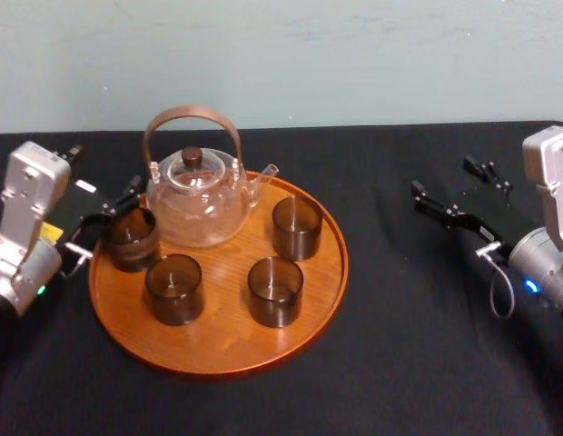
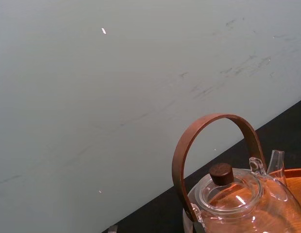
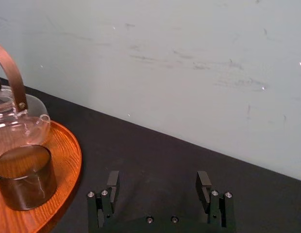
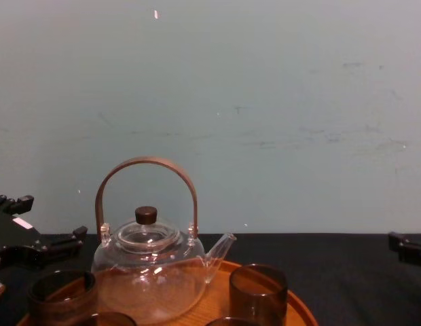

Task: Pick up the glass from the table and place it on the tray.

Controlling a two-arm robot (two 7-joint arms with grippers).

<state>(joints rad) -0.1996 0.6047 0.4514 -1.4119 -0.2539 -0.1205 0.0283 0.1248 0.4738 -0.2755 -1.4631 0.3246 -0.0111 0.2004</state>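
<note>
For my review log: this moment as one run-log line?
glass: on tray, left rim | left gripper: open beside glass | right gripper: open over table | tray also: teapot, three more glasses

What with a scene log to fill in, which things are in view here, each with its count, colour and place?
tray: one, orange-brown wood, round, on the table left of centre.
teapot: one, clear glass with a brown handle and lid knob, on the far part of the tray.
glasses: four, dark smoky, all standing on the tray; one at its left rim, two in front, one right of the teapot's spout.
table: one, black, under everything.
wall: one, pale grey-green, behind the table.
left pincer: one, black, open, at the tray's left rim by the leftmost glass.
right pincer: one, black, open, over the bare table right of the tray.
</note>
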